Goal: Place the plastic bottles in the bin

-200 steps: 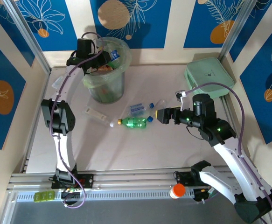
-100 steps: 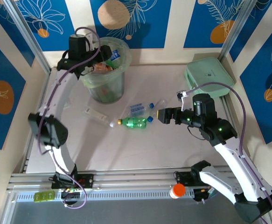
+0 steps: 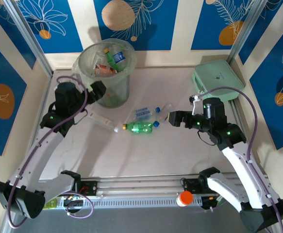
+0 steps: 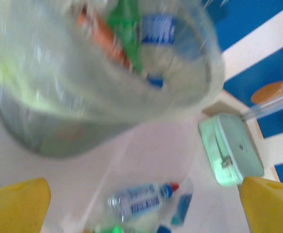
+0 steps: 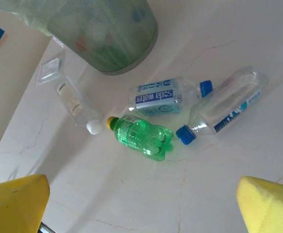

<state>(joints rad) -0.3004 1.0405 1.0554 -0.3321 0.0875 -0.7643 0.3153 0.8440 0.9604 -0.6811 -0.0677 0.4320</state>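
Tall pale-green bin [image 3: 117,90] upright at the back left of the bench [image 3: 156,155], with a wide rim and a thin see-through liner. Inside it, a pile of bottles [image 3: 114,57]: a green one, one with a blue label, something orange among them. Left hand [image 3: 100,92] low down, just beside the bin's left side, fingers spread wide and holding nothing; touching the wall or not, hard to tell. In the left wrist view, all blurry, with the bin close in front between the two yellow fingertips. Four more bottles lying on their sides in the middle of the bench, near the bin but apart from it. Green bottle [image 3: 141,127] with a yellow cap at its left end. Soda water bottle [image 3: 143,113] with a blue label just behind the green one. Clear bottle with a blue cap [image 5: 224,109] just to the right, its cap close to the green bottle's bottom. Thin clear bottle with a white cap [image 3: 101,120] off to the left of the others. Right hand [image 3: 170,118] just to the right of this group, facing it, wide open and empty. Mint-green case [image 3: 216,80] flat at the back right corner, well apart from the bottles.
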